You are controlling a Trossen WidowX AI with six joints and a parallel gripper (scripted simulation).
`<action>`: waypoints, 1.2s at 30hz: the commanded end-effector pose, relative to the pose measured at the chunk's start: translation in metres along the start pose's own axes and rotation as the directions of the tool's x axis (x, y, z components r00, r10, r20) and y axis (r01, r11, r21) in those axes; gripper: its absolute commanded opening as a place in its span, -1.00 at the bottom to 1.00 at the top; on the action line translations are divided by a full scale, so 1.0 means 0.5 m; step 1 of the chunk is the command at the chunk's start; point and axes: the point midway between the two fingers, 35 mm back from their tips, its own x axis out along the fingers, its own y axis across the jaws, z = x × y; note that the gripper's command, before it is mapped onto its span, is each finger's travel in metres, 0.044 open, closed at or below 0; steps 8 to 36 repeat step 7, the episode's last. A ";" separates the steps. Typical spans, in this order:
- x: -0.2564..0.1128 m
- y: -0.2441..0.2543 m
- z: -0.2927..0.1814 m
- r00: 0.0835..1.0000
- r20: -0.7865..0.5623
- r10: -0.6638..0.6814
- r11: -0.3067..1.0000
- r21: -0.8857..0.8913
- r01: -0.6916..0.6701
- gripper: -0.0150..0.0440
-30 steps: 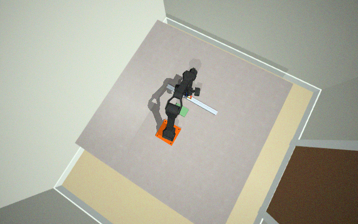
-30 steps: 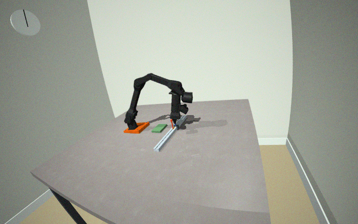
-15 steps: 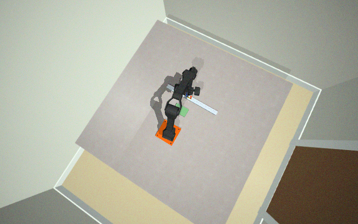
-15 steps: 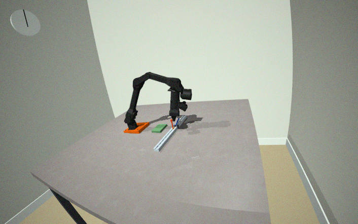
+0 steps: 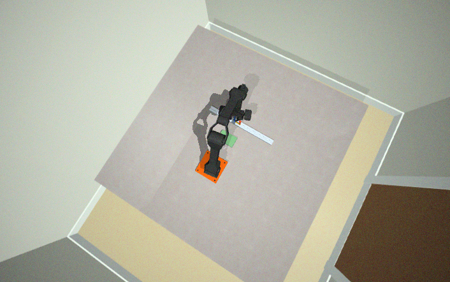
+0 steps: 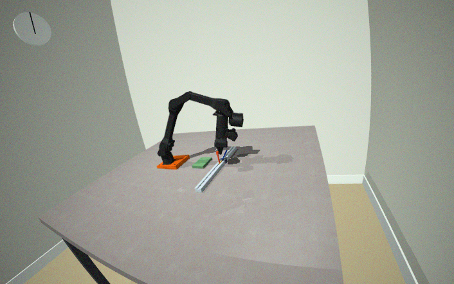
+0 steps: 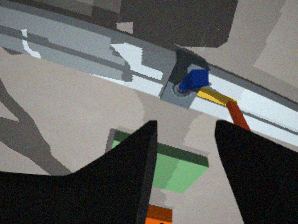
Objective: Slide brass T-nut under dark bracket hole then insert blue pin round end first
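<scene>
Holding nothing with the claw (image 5: 236, 116) (image 6: 219, 151) (image 7: 185, 127), parted moderately wide above the rail (image 5: 257, 133) (image 6: 209, 177) (image 7: 227, 82). Leaning at the bracket (image 6: 225, 159) (image 7: 186, 65) hole with the pin (image 5: 234, 118) (image 6: 224, 154) (image 7: 197, 80); just beside, at the slot, brass nut (image 5: 238, 123) (image 6: 220, 162) (image 7: 215, 96) with orange handle (image 5: 239, 122) (image 6: 218, 156) (image 7: 237, 116) up.

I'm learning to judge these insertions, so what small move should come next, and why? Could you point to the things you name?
I'd bring the tool (image 6: 220, 151) (image 7: 185, 127) over the blue pin's (image 5: 234, 119) (image 6: 224, 154) (image 7: 196, 80) upper end and regrip it, probably to straighten it before pushing. The pin leans at the bracket (image 6: 226, 160) (image 7: 189, 60), much of it sticking out, and the tool is open with nothing held.
</scene>
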 end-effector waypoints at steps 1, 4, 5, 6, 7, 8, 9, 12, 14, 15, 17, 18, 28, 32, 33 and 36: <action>-0.027 0.000 -0.003 1.000 0.006 -0.001 1.000 0.000 0.001 0.05; -0.053 0.002 -0.010 1.000 0.007 -0.002 1.000 0.000 0.002 0.05; -0.058 0.002 -0.011 1.000 0.007 -0.002 1.000 0.000 0.002 0.05; -0.059 0.002 -0.011 1.000 0.007 -0.002 1.000 0.000 0.002 0.05; -0.059 0.002 -0.012 1.000 0.007 -0.002 1.000 0.000 0.002 0.05; -0.059 0.002 -0.012 1.000 0.007 -0.002 1.000 0.000 0.002 0.05; -0.059 0.002 -0.012 1.000 0.007 -0.002 1.000 0.000 0.002 0.05; -0.059 0.002 -0.012 1.000 0.007 -0.002 1.000 0.000 0.002 0.05; -0.059 0.002 -0.012 1.000 0.007 -0.002 1.000 0.000 0.002 0.05; -0.059 0.002 -0.012 1.000 0.007 -0.002 1.000 0.000 0.002 0.05; -0.059 0.002 -0.012 1.000 0.007 -0.002 1.000 0.000 0.002 0.05; -0.059 0.002 -0.012 1.000 0.007 -0.002 1.000 0.000 0.002 0.05; -0.059 0.002 -0.012 1.000 0.007 -0.002 1.000 0.000 0.002 0.05; -0.059 0.002 -0.012 1.000 0.007 -0.002 1.000 0.000 0.002 0.05; -0.059 0.002 -0.012 1.000 0.007 -0.002 1.000 0.000 0.002 0.05; -0.059 0.002 -0.012 1.000 0.007 -0.002 1.000 0.000 0.002 0.05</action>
